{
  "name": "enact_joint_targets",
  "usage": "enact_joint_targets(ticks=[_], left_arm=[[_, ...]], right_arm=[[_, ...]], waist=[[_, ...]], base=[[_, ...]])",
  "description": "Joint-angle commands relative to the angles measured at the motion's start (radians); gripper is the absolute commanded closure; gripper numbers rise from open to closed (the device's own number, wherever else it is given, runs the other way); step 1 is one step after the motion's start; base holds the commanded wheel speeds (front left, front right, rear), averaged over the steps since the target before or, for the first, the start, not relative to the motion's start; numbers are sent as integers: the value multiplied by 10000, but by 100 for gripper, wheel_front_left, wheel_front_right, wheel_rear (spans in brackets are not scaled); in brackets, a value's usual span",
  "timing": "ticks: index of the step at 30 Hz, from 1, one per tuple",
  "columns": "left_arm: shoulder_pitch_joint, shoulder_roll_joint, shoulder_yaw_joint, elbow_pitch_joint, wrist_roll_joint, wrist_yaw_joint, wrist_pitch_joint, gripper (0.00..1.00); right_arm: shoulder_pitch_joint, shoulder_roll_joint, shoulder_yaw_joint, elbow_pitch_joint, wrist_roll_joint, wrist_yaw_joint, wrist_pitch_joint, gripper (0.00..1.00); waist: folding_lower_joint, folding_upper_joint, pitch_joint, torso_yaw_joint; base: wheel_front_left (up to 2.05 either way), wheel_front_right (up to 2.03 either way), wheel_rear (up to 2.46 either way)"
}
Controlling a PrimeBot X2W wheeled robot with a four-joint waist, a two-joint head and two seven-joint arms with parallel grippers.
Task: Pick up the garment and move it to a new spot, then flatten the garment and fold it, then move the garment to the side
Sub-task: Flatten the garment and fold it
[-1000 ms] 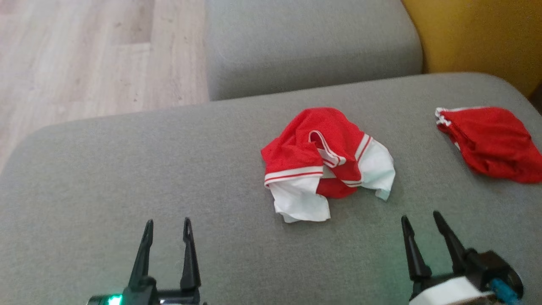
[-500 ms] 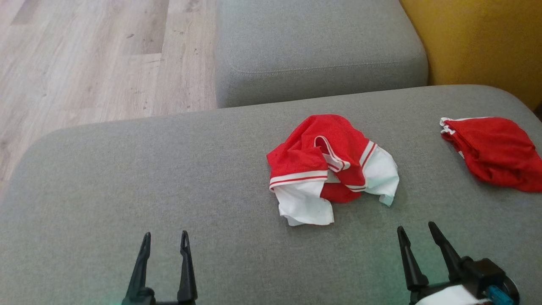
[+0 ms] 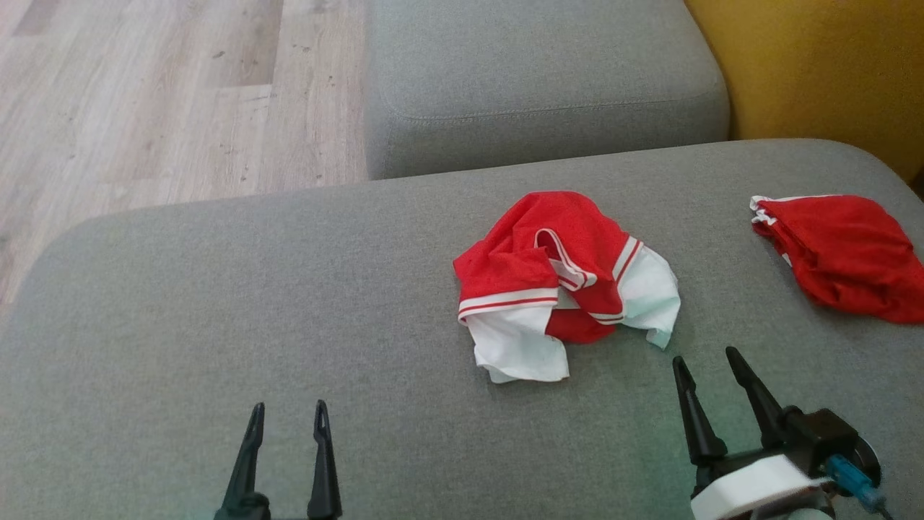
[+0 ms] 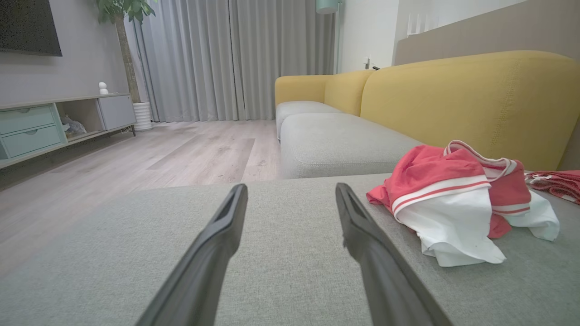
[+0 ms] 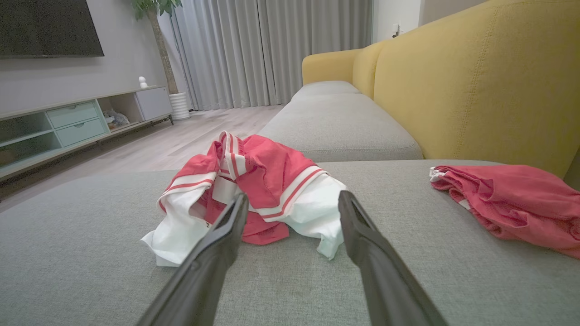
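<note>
Supporting cushion (image 3: pixel 289 325): wide grey seat cushion; both red items lie on it.
Second cushion (image 3: pixel 541 72): the same grey, set against the far edge of the first.
Backrest (image 3: pixel 816 65): yellow, along the robot's right.
Floor (image 3: pixel 144 108): pale wood boards, beyond the cushion on the left.
Cabinet (image 4: pixel 50 122): low, against the far wall, with pale green drawers; its open compartment (image 4: pixel 77 120) holds a small greyish thing, too small to identify.
Garment (image 3: pixel 563 282): crumpled heap right of the cushion's centre, red mesh on top, white sleeves spilling toward the robot, striped bands showing.
Red bundle (image 3: pixel 844 256): smaller, with thin white trim, well apart from the garment, near the backrest.
Right gripper (image 3: pixel 704 354): jaws spread, empty, fingertips just short of the garment's near right edge.
Left gripper (image 3: pixel 289 404): jaws spread, empty, over bare cushion, well left of the garment.
</note>
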Motion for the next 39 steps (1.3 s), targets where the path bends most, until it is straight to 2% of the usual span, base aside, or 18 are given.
enact_joint_targets(ticks=[1,19,24,32,35,39], left_arm=[[-502,-16,230,-268,-20,4,-80,0],[-637,-16,-80,-174,-6,9,-80,0],[-957,-16,-383,-106,42,-154,-80,0],[-2725,-16,-1611,632,274,-588,-80,0],[-3850,-16,-2440,1396,389,-706,-80,0],[-5485,-16,-3570,2724,453,-658,-80,0]], right_arm=[[-526,-154,227,-270,60,67,-36,0],[-628,-167,260,-220,80,67,-36,0],[-676,-218,322,-298,99,67,-36,0],[-963,-371,608,-470,171,67,-36,0],[-1177,-450,727,-573,216,67,-36,0],[-1574,-480,942,-703,288,67,-36,0]], waist=[[0,0,4,6],[0,0,114,6],[0,0,325,-96],[0,0,958,-640],[0,0,1328,-1006],[0,0,1885,-1631]], base=[[0,0,0],[0,0,0],[0,0,0],[0,0,0],[0,0,0],[0,0,0]])
